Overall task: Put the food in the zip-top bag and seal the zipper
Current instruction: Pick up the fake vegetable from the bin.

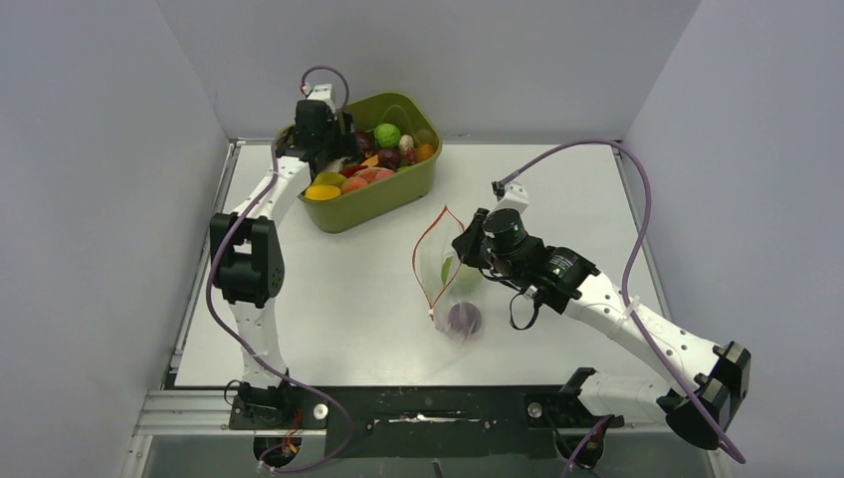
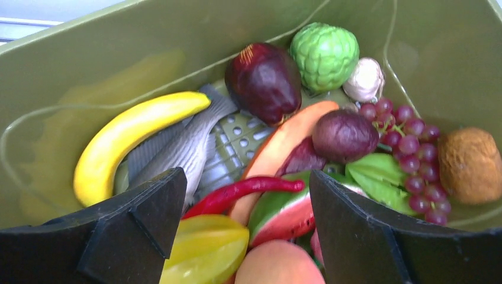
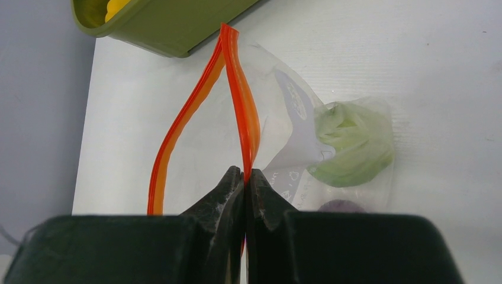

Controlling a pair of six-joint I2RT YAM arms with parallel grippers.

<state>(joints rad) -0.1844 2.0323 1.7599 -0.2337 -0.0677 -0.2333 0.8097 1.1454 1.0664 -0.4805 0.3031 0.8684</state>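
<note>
The clear zip-top bag (image 1: 453, 289) stands open on the table with a green food (image 3: 352, 142) and a purple food (image 1: 464, 319) inside. My right gripper (image 3: 244, 174) is shut on one side of its red-orange zipper (image 3: 243, 106) and holds the mouth open; it also shows in the top view (image 1: 466, 242). My left gripper (image 2: 247, 189) is open over the olive tub (image 1: 383, 204), just above a red chili (image 2: 243, 190), a yellow starfruit (image 2: 207, 248) and a watermelon slice (image 2: 284, 213), touching nothing.
The tub also holds a banana (image 2: 124, 139), a grey fish (image 2: 183, 148), a dark red fruit (image 2: 263, 80), a green bumpy fruit (image 2: 324, 54), grapes (image 2: 408, 142) and a peach (image 2: 278, 266). Grey walls enclose the table on three sides.
</note>
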